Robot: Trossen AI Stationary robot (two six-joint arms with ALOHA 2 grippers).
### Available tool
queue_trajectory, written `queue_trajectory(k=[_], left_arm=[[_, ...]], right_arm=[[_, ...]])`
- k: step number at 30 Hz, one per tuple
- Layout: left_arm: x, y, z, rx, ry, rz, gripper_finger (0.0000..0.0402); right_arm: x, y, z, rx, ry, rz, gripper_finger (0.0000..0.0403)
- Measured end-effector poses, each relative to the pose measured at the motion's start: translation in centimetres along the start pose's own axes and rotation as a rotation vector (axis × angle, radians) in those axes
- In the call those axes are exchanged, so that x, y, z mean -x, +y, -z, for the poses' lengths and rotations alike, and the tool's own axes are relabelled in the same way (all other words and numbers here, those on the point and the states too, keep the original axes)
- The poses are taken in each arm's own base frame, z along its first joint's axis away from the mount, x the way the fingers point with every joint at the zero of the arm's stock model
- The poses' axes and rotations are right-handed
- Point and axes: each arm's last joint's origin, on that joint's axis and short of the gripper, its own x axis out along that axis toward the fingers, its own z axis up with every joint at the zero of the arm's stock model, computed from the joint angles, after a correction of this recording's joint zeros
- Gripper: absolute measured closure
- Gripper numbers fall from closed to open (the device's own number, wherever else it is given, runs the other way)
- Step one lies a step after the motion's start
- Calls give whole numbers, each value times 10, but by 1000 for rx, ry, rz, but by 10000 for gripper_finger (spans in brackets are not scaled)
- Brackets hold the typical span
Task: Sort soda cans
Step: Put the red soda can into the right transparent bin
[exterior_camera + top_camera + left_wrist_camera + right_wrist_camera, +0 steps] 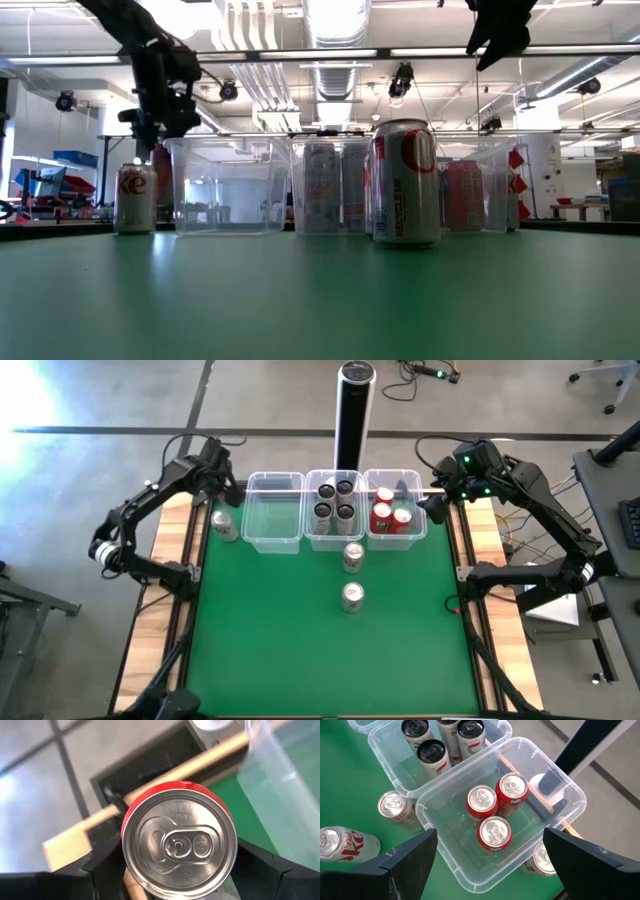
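Note:
My left gripper is at the table's far left, beside the empty left bin, shut on a red soda can. A silver-white can stands on the mat just nearer. The middle bin holds several dark cans. The right bin holds three red cans. My right gripper hangs open above that bin's right side. Two silver-white cans stand on the mat in front of the bins. My left gripper has the red can's side wall between its two fingers, one on each side. The fingers come from above and the can's top faces the wrist camera. In the low view the can is upright, its top higher than the silver-white can's.
A tall black-and-silver post stands behind the middle bin. Another silver-topped can shows against the right bin's outer wall, below my right gripper. Wooden strips line the mat's left and right sides. The near half of the green mat is bare.

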Motion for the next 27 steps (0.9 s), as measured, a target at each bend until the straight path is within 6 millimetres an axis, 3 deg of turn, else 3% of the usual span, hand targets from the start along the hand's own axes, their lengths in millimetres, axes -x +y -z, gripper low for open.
queue_trajectory(k=[6, 14, 19, 23, 27], left_arm=[[35, 3, -21, 2, -85, -47, 122], [101, 0, -43, -19, -226, 33, 122], [139, -33, -39, -152, -341, 339, 122], [168, -68, -19, -247, -374, 484, 122], [198, -102, 7, -336, -399, 637, 122]], right_arm=[[0, 0, 0, 4, 0, -2, 44], [0, 0, 0, 24, -2, -3, 44], [1, 0, -4, 36, -48, 4, 44], [0, 4, -7, 73, -67, -9, 44], [-4, 21, -9, 112, -61, -72, 44]])
